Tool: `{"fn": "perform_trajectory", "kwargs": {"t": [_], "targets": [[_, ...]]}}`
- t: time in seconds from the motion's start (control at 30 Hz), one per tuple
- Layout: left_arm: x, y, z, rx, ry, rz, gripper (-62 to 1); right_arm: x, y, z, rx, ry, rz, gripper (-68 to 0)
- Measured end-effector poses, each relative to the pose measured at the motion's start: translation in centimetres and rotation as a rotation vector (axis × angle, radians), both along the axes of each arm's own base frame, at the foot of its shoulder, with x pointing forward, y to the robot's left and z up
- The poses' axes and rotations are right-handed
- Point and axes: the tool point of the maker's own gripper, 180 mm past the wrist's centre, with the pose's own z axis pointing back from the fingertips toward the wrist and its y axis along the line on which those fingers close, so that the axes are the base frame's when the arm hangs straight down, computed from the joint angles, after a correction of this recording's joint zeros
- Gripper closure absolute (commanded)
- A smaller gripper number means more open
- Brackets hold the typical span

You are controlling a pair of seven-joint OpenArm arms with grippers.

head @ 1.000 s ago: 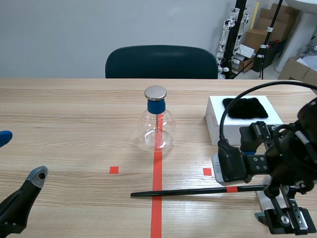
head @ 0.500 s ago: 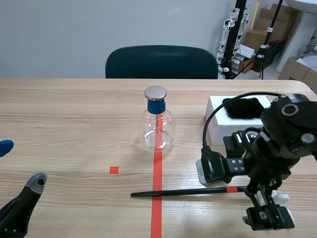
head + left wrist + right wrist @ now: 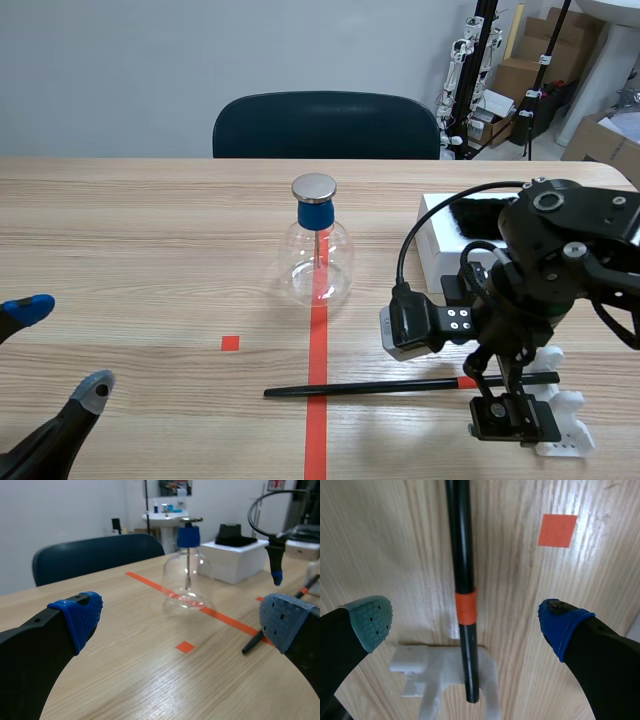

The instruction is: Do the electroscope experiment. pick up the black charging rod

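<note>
The black charging rod (image 3: 370,386) lies flat on the table across the red tape line, an orange band (image 3: 467,382) near its right end. That end rests on a small white stand (image 3: 560,425). My right gripper (image 3: 497,388) points down over the rod at the band, open. In the right wrist view the rod (image 3: 461,550) runs straight ahead between the spread fingers of the right gripper (image 3: 465,621), untouched by either pad. My left gripper (image 3: 62,350) hovers open at the near left, far from the rod. Its wrist view shows the rod's tip (image 3: 252,642) beside the right-hand finger.
A glass electroscope flask (image 3: 318,255) with a blue collar and metal cap stands on the tape line behind the rod. A white box (image 3: 436,240) carrying black fur (image 3: 480,215) sits at the right rear. A dark chair (image 3: 325,125) stands beyond the table.
The right arm has swung left along the rod and come down over its orange band. The left gripper has shifted a little right and further into view.
</note>
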Motion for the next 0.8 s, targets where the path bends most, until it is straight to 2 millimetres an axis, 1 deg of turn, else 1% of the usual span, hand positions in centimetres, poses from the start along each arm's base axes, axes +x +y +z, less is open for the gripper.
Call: {"fn": "perform_trajectory", "kwargs": {"t": [0.07,0.1,0.37,0.47,0.57,0.6,0.67,0.8], "targets": [[-0.16,-0.25,-0.21,0.004,0.012,-0.016,-62.3,-0.18,0.02,0.00,0.000,0.010,-0.005,-51.8],[-0.19,-0.28,-0.24,0.006,0.012,-0.019,-62.3,-0.17,-0.18,-0.03,-0.011,0.010,-0.005,-51.0],[-0.24,-0.36,-0.31,0.010,0.014,-0.024,-62.3,-0.17,-0.43,-0.04,-0.021,0.009,-0.006,-50.9],[-0.24,-0.31,-0.30,0.012,0.014,-0.025,-62.3,-0.16,-0.50,-0.05,-0.023,0.009,-0.006,-45.4],[-0.23,-0.12,-0.27,0.019,0.014,-0.026,-62.3,0.06,-0.76,-0.07,-0.039,-0.004,0.002,-44.2],[-0.24,-0.07,-0.27,0.021,0.014,-0.027,-62.3,0.08,-0.82,-0.08,-0.042,-0.006,0.003,-43.0],[-0.24,0.06,-0.25,0.025,0.014,-0.028,-62.3,0.09,-0.81,-0.08,-0.041,-0.006,0.003,-38.0],[-0.23,0.10,-0.23,0.026,0.014,-0.027,-62.3,0.09,-0.76,-0.07,-0.038,-0.006,0.003,-26.5]]}}
